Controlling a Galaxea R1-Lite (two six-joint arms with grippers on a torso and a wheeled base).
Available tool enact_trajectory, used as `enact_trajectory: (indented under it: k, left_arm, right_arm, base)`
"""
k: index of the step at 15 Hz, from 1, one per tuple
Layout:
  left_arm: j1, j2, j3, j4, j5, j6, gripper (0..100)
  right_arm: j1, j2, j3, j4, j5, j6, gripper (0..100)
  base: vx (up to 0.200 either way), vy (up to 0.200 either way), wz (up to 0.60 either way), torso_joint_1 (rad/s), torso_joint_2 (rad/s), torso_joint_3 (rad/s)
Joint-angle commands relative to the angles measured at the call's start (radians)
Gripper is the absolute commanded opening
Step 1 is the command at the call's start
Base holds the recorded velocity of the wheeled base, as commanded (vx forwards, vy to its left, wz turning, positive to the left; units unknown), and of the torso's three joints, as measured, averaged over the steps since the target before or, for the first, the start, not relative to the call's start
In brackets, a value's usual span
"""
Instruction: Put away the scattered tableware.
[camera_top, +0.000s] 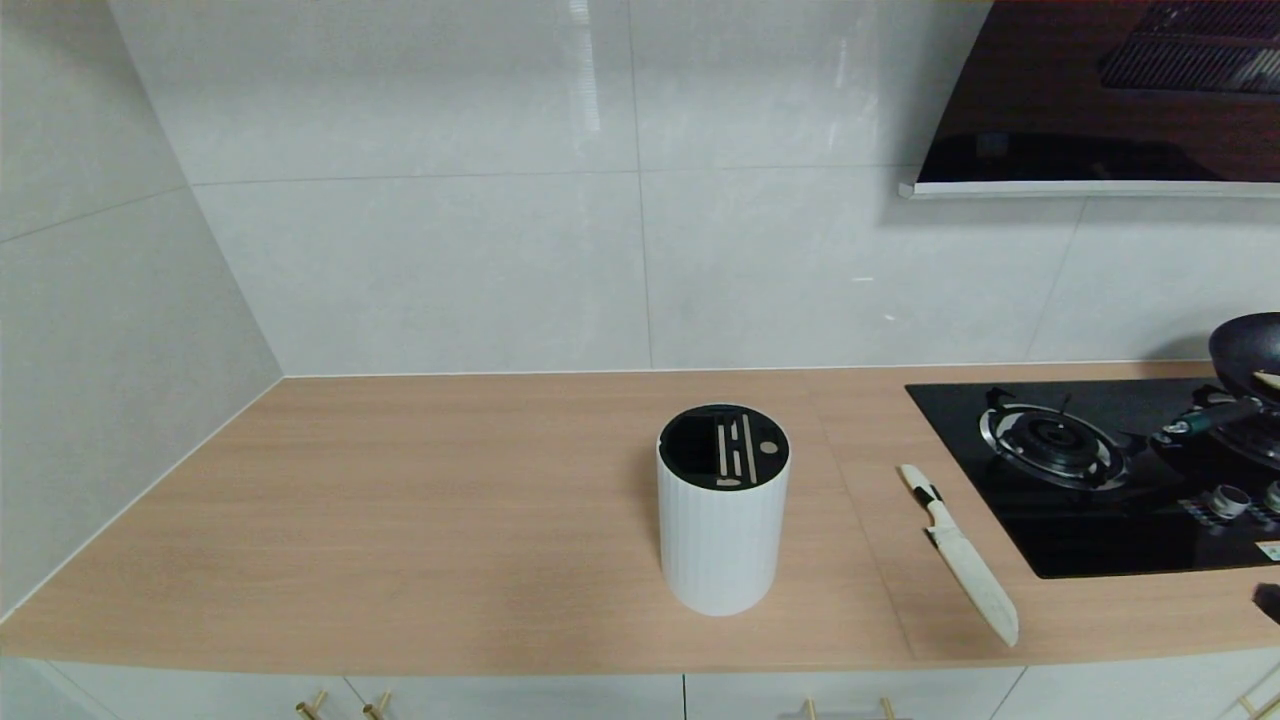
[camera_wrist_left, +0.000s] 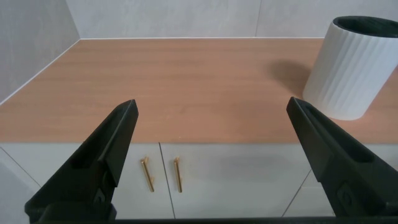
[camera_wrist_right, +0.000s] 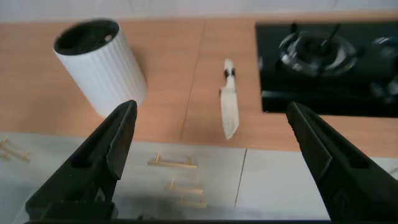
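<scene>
Knife (camera_top: 958, 553): white, flat on surface (camera_top: 400, 520) between slotted holder (camera_top: 722, 505) and stove (camera_top: 1100, 480), touching neither. Stiff, light, sharp-edged, I judge; best taken by its handle. My right hand (camera_wrist_right: 211, 112) and left hand (camera_wrist_left: 211, 115) gape wide, empty.

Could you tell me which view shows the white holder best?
The head view: the holder stands whole, slotted top visible. The right wrist view shows it whole, slots indistinct; the left wrist view, part of its ribbed side.
</scene>
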Motion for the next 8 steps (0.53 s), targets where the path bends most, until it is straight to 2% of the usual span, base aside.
enact_trajectory:
  k: [1,2,5,8]
  left_arm:
    - [0.001,0.000,0.000,-0.001,0.000,-0.001,100]
    - [0.000,0.000,0.000,-0.001,0.000,-0.001,100]
    - [0.001,0.000,0.000,-0.001,0.000,-0.001,100]
    - [0.000,0.000,0.000,-0.001,0.000,-0.001,100]
  right_arm:
    - [0.034,0.437,-0.115,-0.080,0.008,-0.004,100]
    - [0.035,0.475,-0.121,-0.093,0.008,-0.004,100]
    - [0.035,0.725,-0.128,-0.245,0.010,-0.004,100]
    - [0.035,0.994,-0.130,-0.473,0.004,-0.030,100]
  base:
    - [0.000,0.000,0.00,0.000,0.00,0.000]
    - [0.000,0.000,0.00,0.000,0.00,0.000]
    - [0.000,0.000,0.00,0.000,0.00,0.000]
    - [0.000,0.000,0.00,0.000,0.00,0.000]
